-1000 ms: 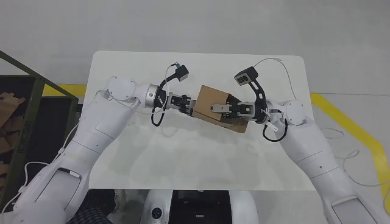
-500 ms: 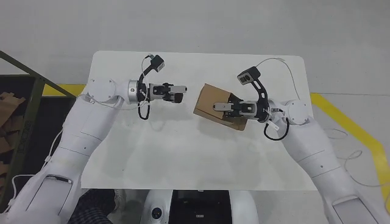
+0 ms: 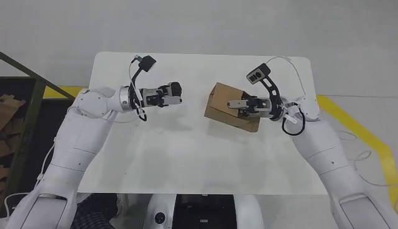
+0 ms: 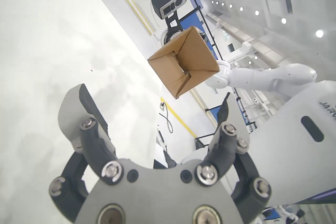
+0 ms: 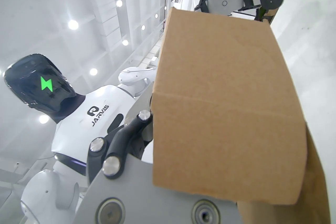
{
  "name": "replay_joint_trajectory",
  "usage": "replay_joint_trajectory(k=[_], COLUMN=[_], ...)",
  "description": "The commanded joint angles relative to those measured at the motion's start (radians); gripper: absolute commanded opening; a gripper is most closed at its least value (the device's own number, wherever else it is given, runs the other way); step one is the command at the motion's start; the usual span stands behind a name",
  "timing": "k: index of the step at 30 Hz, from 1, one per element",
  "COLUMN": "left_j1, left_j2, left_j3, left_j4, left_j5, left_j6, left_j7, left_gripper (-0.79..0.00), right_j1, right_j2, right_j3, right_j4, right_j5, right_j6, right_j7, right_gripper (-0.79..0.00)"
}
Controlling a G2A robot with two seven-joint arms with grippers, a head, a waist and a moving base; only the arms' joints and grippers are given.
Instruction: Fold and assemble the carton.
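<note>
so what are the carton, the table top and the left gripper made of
carton: brown cardboard, matte and fibrous, with creased fold lines and raw cut edges.
table: white and smooth, slightly glossy with faint smudges; laminate or painted board, cannot tell which.
left gripper: grey, metal-looking body with bright screws; jaws faced in matte black, probably rubber or plastic.

1 carton [image 3: 217,99], 1 table [image 3: 186,160], 2 grippers total: L gripper [image 3: 177,93] & R gripper [image 3: 232,104].

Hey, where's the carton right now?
In the top view the carton is right of centre on the table, at the right gripper, with the open left gripper apart from it on the other side.
</note>
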Motion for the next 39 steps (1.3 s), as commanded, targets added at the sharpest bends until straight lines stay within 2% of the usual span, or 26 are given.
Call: replay_joint_trajectory(k=[1,4,14,16,19,23,28,32,39], left_j1=[0.0,0.0,0.001,0.009,0.019,0.02,-0.005,-0.023,-0.001], left_j2=[0.0,0.0,0.0,0.0,-0.002,0.002,0.017,0.021,0.029], left_j3=[0.002,0.002,0.002,0.001,0.007,0.048,0.108,0.098,0.093], left_j4=[-0.002,-0.002,-0.005,-0.027,-0.036,-0.042,0.021,-0.016,-0.116], left_j5=[0.01,0.01,0.013,0.06,0.119,0.207,0.292,0.371,0.66], left_j6=[-0.004,-0.004,-0.003,-0.012,-0.095,-0.193,-0.324,-0.324,-0.324], left_j7=[0.006,0.006,0.012,0.051,0.108,0.194,0.326,0.364,0.614], left_gripper=[0.0,0.0,0.0,0.0,0.0,0.0,0.0,0.0,0.0], right_j1=[0.009,0.023,0.023,0.023,0.011,0.017,0.045,0.066,0.099], right_j2=[-0.003,-0.005,-0.005,-0.005,-0.003,0.001,0.0,0.003,0.009], right_j3=[0.001,0.002,0.002,0.002,0.008,0.023,0.024,-0.014,-0.079], right_j4=[0.015,0.044,0.044,0.044,0.013,0.006,0.045,0.042,0.058], right_j5=[-0.012,-0.059,-0.059,-0.059,-0.08,-0.081,-0.056,-0.081,-0.067], right_j6=[0.007,-0.007,-0.007,-0.007,0.013,0.051,0.094,0.101,0.082], right_j7=[0.007,-0.007,-0.007,-0.007,-0.044,-0.01,0.059,0.059,0.059], right_gripper=[-0.785,-0.785,-0.785,-0.785,-0.785,-0.785,-0.785,-0.785,-0.785])
